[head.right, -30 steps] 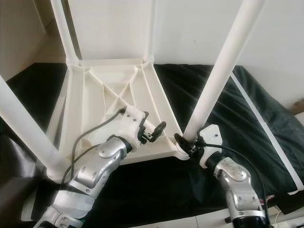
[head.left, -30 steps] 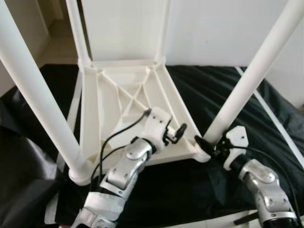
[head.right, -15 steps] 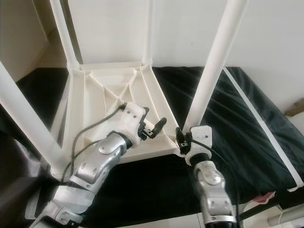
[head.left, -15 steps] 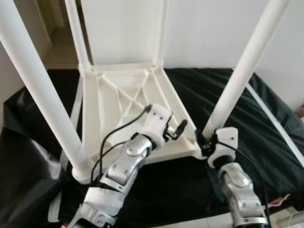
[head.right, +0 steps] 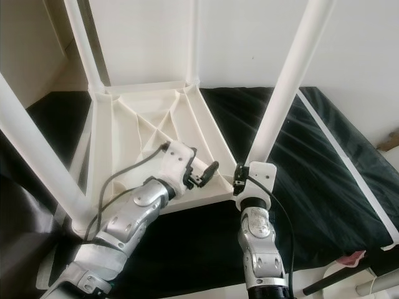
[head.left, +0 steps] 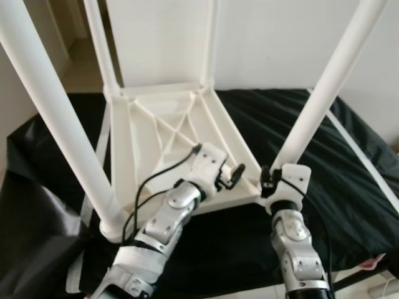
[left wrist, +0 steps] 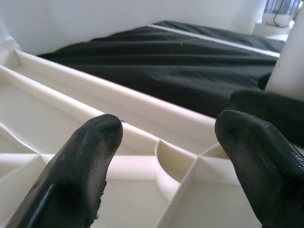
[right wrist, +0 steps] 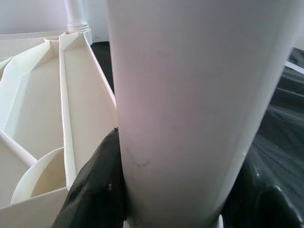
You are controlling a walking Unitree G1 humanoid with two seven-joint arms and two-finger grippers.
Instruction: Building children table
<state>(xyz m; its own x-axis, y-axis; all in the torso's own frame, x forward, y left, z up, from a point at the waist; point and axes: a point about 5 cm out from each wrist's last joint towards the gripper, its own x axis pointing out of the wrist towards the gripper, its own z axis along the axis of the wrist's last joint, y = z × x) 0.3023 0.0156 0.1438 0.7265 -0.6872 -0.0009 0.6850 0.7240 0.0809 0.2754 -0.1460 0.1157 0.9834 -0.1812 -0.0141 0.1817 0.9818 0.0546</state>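
A white children's table (head.left: pixel 162 131) lies upside down on a black sheet, its legs pointing up. The near right leg (head.left: pixel 324 93) rises from the table's near right corner. My right gripper (head.left: pixel 269 177) is shut on that leg at its base; in the right wrist view the leg (right wrist: pixel 185 104) stands between the black fingers (right wrist: pixel 95 190). My left gripper (head.left: pixel 234 174) hovers open over the table's near rim, just left of that corner. The left wrist view has its fingertips (left wrist: pixel 80 175) apart above the ribbed underside (left wrist: pixel 142 142), holding nothing.
The near left leg (head.left: pixel 62 124) stands tall beside my left arm. Two far legs (head.left: pixel 100 43) rise against the white wall. The black sheet (head.left: pixel 349 168) spreads to the right, crossed by a white strip (head.left: pixel 365 168). A pink item (head.right: pixel 349 258) lies at the lower right.
My right forearm has swung left, from the right of the leg to straight below it, the gripper staying at the leg's base. The left gripper has kept its place. The camera shifted slightly.
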